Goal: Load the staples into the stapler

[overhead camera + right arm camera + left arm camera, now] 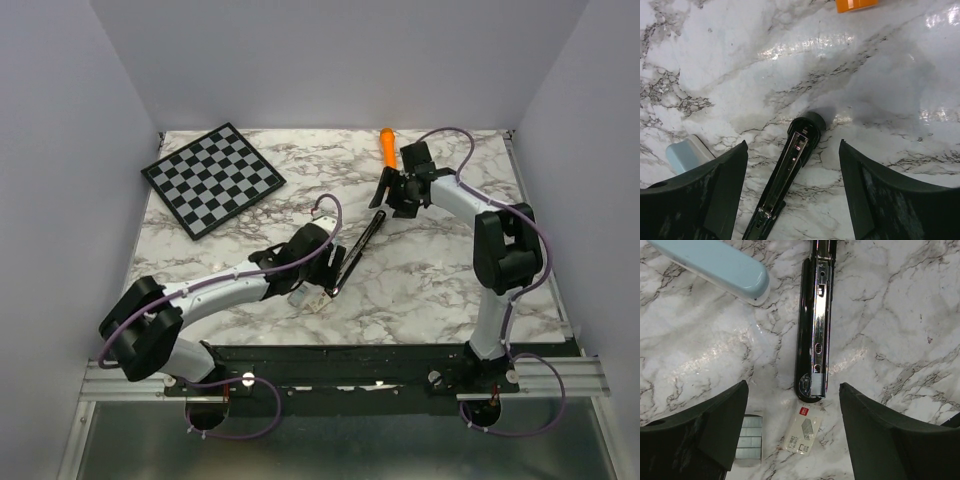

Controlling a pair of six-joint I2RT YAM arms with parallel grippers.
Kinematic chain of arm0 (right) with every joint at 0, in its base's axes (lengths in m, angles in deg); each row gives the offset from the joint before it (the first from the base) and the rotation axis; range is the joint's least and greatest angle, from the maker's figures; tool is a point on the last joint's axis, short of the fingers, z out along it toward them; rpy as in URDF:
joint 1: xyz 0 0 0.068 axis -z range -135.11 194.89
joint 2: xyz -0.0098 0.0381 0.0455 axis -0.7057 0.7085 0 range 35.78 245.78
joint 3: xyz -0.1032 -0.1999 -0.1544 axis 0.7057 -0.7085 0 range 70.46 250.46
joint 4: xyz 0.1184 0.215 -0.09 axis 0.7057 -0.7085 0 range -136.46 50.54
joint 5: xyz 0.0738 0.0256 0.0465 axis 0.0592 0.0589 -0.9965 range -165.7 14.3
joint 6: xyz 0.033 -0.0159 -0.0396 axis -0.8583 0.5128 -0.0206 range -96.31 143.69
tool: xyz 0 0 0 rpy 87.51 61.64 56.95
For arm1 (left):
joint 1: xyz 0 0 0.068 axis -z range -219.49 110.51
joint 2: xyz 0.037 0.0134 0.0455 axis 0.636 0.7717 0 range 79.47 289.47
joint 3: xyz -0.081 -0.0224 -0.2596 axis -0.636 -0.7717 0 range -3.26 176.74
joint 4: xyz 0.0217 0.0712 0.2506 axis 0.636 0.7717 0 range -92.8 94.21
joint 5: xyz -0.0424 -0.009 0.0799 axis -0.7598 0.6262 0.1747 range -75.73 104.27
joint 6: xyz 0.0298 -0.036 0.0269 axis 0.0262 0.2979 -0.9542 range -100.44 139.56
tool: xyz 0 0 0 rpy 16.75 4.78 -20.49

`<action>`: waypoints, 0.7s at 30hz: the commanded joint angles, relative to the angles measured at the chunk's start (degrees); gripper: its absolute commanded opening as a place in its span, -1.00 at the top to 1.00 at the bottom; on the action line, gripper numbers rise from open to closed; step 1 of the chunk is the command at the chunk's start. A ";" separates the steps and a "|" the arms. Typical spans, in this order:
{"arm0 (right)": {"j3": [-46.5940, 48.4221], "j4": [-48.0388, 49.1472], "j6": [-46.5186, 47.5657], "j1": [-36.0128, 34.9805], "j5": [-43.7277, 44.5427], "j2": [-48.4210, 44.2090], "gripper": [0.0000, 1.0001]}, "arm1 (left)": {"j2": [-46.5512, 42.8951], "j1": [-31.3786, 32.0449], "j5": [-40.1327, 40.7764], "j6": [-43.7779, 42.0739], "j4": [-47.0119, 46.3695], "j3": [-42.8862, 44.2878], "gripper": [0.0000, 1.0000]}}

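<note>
Stapler [355, 252] lies on a diagonal at mid-table, with its near end to the left and its far end to the right. Its shiny metal channel faces up, uncovered. The staples [751, 442] are a small silvery block just off the stapler's near end, partly behind one left finger and not touching the stapler.

Room: the marble table [450, 270] is bare to the right of the stapler and along the near right. The walls stand well back. I note both arms crowd the stapler, one at each end.

Fingers: the left gripper [792, 386] hangs over the near end, fingers [715, 432] spread wide, holding nothing. No finger touches the staples. The right gripper [792, 145] hangs over the far end, fingers [875, 195] spread wide and empty.

Around: a small white piece with a red label [802, 432] lies just right of the staples, at the stapler's tip. A pale blue rounded body [715, 262] lies left of the stapler. I cannot tell whether it joins the stapler. The orange marker [387, 147] lies just beyond the right gripper, by the far edge. The chessboard [213, 178] sits far left, well apart.
</note>
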 commanded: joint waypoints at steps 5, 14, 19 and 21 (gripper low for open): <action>1.57 -2.48 -4.53 0.65 -2.73 4.89 -0.47 | 7.61 1.06 -4.21 -2.67 -2.77 3.64 -0.38; 0.78 -2.48 -6.12 1.61 -3.43 6.82 -0.20 | 11.13 1.59 -7.20 -3.47 -3.56 2.94 -0.23; 0.95 -2.39 -6.29 1.61 -3.87 7.53 -0.17 | 11.83 1.85 -7.37 -3.55 -4.18 1.62 -0.10; 0.95 -2.39 -6.29 1.70 -4.23 7.61 -0.17 | 12.53 2.12 -7.55 -3.82 -3.91 1.62 -0.09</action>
